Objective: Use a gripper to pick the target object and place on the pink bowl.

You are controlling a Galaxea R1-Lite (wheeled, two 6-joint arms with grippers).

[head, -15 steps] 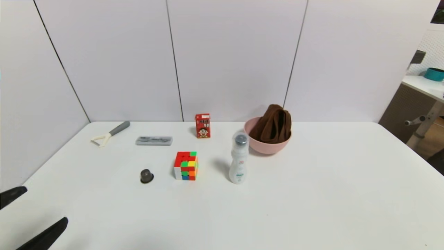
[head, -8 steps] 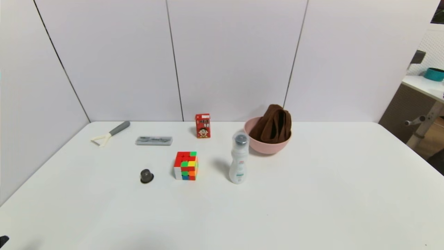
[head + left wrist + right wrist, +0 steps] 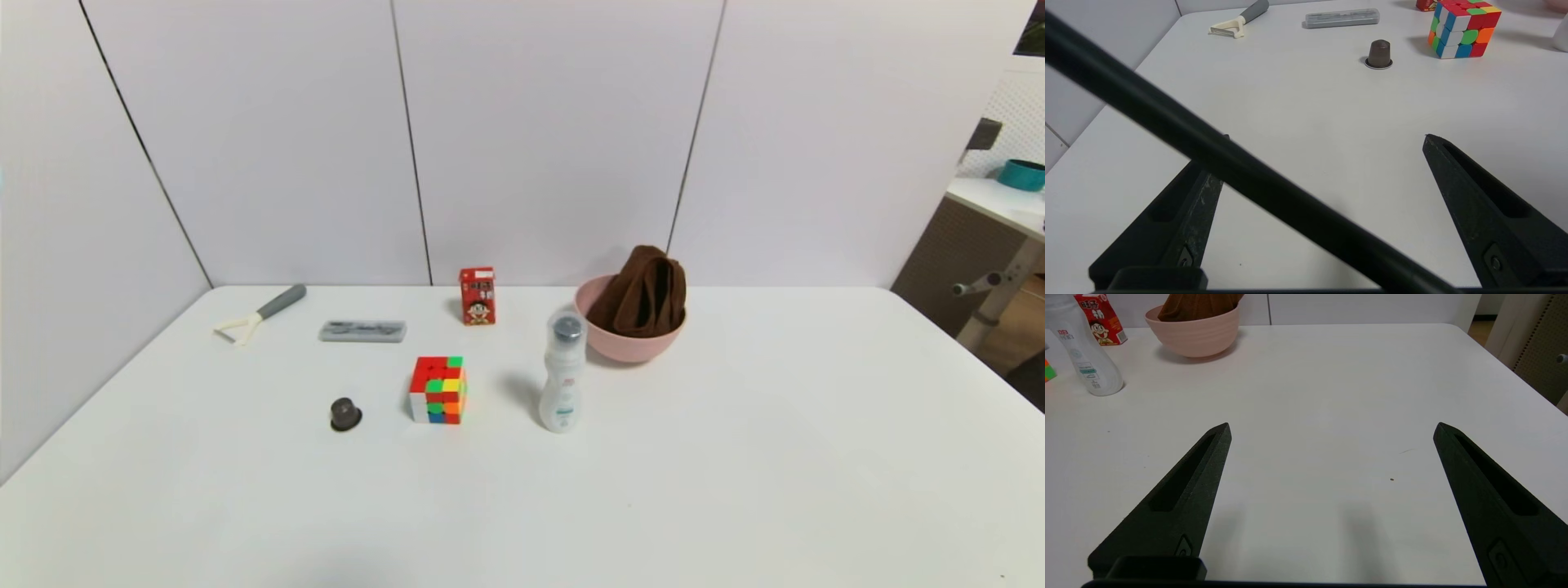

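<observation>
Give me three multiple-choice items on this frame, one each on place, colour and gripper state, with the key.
1. Where is the brown towel?
A) In the pink bowl
B) On the puzzle cube
C) Under the white bottle

2. What colour is the drink carton?
A) Green
B) Red
C) Blue

3. How is the right gripper?
A) Shut on the cube
B) Shut, empty
C) Open, empty

A: the towel sits in the pink bowl.
B: the carton shows red sides.
C: the right gripper has its jaws wide apart with nothing between.
</observation>
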